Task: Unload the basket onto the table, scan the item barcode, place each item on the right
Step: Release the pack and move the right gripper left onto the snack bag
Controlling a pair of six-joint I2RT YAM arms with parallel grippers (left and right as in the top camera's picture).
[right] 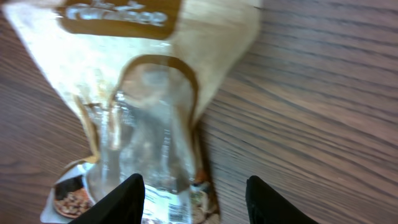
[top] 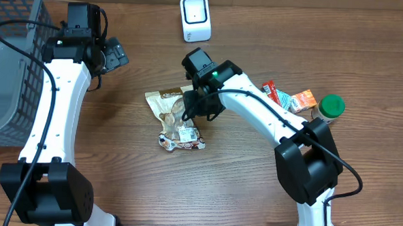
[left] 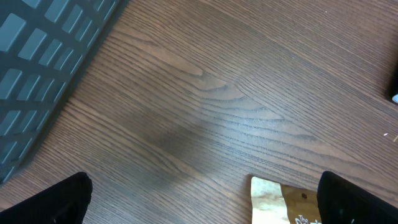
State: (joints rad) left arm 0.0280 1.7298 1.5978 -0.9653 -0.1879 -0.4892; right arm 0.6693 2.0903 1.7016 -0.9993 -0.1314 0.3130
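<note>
Wood-grain counter point(top: 252, 197): carried everything listed; only the overhead view took in its full spread. Grey mesh basket point(top: 6, 63): at the counter's far left edge, seen whole-sided from overhead, and as one dark gridded corner in the left wrist view. Left arm point(top: 52, 100): white, reaching up the left side beside the basket. Its left fingers point(left: 59, 202) showed only at the two bottom corners of the left wrist view, spread wide and holding nothing, with only a corner of the snack bag showing between them; overhead gave no clear sight of them. Right arm point(top: 256, 105): white, angled in from the lower right to the middle of the counter. Its right fingers point(right: 124, 202) stood apart above the snack bag point(top: 174, 115), one over the bag and the other over the wood just beside it, clamping nothing. The overhead view hid this gap under the wrist. The snack bag was cream and brown with a clear window, and lay flat and crumpled mid-counter. A white printed label at its lower end was too blurred to read, and one corner edged into the left wrist view. White scanner point(top: 195, 17): upright at the far edge, well apart from the bag, overhead only. Green-lidded jar point(top: 331, 106): far right, overhead only. Red and orange packets point(top: 291, 98): just beside the jar, overhead only.
</note>
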